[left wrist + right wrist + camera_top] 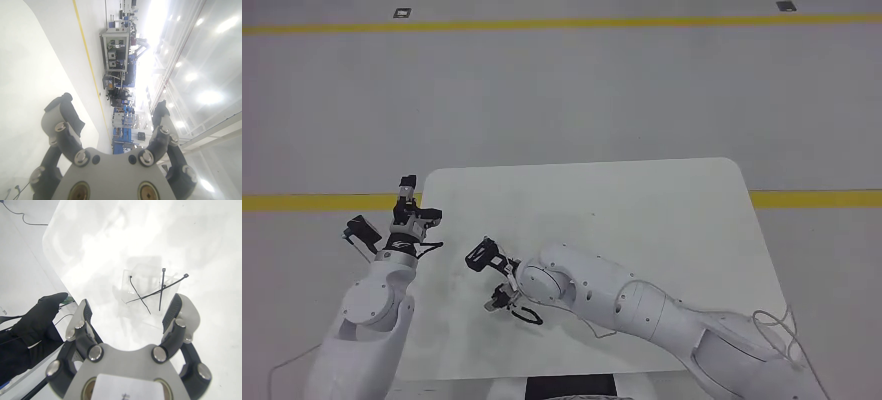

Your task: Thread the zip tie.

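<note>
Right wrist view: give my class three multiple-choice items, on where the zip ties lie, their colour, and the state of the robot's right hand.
1. The zip ties lie: A on the floor; B on a clear tray on the table; C in a box.
2. Their colour: A white; B black; C yellow.
3. The right hand is: A open, empty; B shut on a tie; C shut, empty.
Answers: B, crossed on the tray; B, all black; A, fingers apart, nothing between.
</note>
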`<state>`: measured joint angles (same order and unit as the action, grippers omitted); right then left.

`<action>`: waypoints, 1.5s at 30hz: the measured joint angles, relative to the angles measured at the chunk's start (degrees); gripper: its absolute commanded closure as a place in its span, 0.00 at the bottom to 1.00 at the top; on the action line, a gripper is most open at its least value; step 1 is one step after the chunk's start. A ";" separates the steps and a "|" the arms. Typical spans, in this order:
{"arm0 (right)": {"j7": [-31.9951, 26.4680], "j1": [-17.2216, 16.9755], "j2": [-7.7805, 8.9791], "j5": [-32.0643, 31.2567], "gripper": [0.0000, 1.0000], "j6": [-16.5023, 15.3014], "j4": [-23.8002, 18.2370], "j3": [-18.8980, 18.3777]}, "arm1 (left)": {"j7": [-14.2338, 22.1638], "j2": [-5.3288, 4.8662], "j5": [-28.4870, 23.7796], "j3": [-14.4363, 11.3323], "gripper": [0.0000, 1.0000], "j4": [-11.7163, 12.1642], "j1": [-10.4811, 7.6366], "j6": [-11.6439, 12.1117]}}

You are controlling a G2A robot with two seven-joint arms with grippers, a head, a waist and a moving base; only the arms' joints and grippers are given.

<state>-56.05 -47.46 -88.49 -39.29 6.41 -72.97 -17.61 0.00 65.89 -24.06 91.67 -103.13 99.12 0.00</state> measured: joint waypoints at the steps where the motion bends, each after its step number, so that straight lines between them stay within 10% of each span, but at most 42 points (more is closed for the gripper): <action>1: 0.24 -0.07 -0.23 -0.22 0.00 -0.12 0.22 0.14 | 0.00 0.00 0.00 0.00 0.00 0.00 0.00 0.00; 22: -1.37 -1.13 -1.20 -6.41 0.00 4.60 -1.31 0.81 | 0.00 0.00 0.00 0.00 0.00 0.00 0.00 0.00; 24: -2.82 -1.26 -1.17 -7.60 0.59 5.54 -2.00 0.70 | 0.00 0.00 0.00 0.00 0.00 0.00 0.00 0.00; 29: -4.86 -1.81 -1.21 -10.00 0.99 6.68 -3.02 0.22 | 0.00 0.00 0.00 0.00 0.00 0.00 0.00 0.00; 45: -6.45 -3.54 -2.14 -16.47 1.00 8.16 -2.01 -0.95 | 0.00 0.00 0.00 0.00 0.00 0.00 0.00 0.00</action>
<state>-62.49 -51.00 -90.63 -55.76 14.57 -74.98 -18.57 0.00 65.89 -24.06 91.67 -103.13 99.12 0.00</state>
